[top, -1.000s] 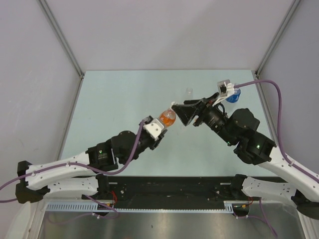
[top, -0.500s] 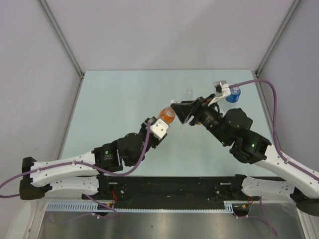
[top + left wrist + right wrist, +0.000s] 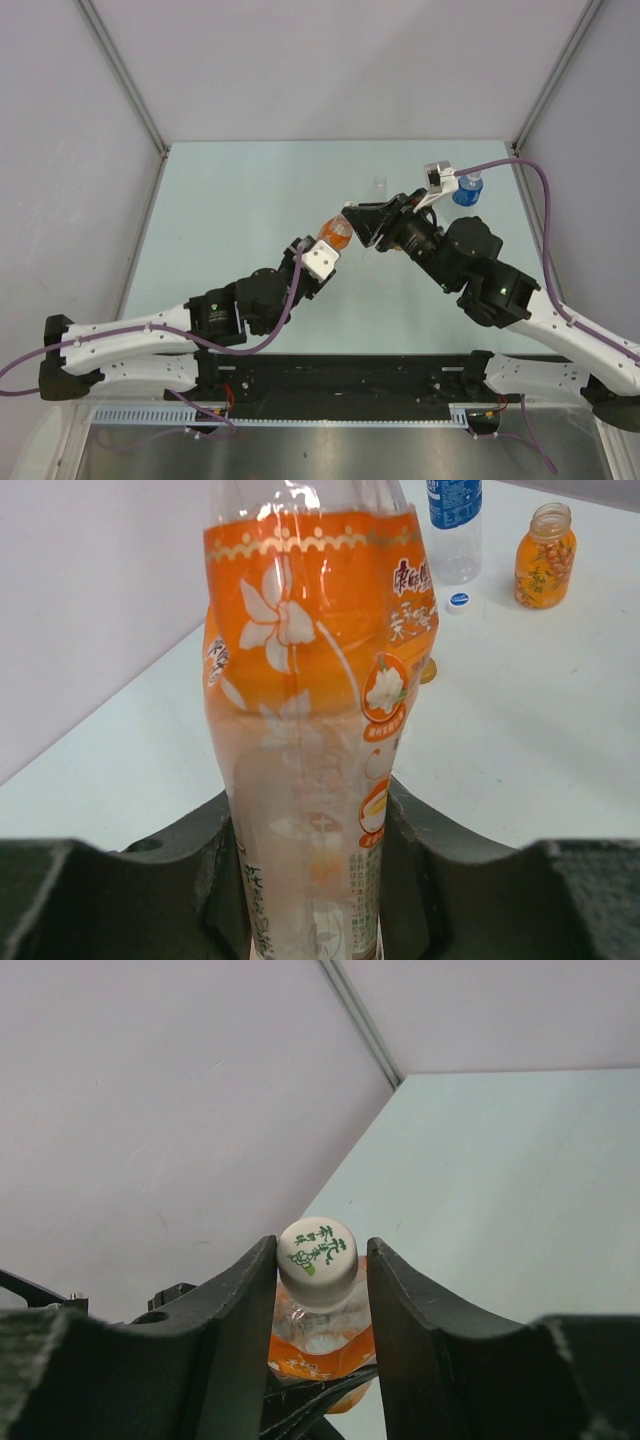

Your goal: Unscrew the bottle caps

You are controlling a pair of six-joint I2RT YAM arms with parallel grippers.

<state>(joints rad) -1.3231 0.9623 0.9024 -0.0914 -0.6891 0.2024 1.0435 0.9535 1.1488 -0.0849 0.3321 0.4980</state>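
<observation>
A blue-labelled bottle (image 3: 455, 520) stands near a small orange bottle (image 3: 545, 558) on the pale table (image 3: 520, 740).

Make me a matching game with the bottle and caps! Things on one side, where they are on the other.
Things:
1. orange-label bottle
2. green-printed white cap
3. blue-and-white cap

Places:
A. lying on the table
B. between the right pincer fingers
C. held in the left pincer

Pairs: 1-C, 2-B, 3-A
</observation>
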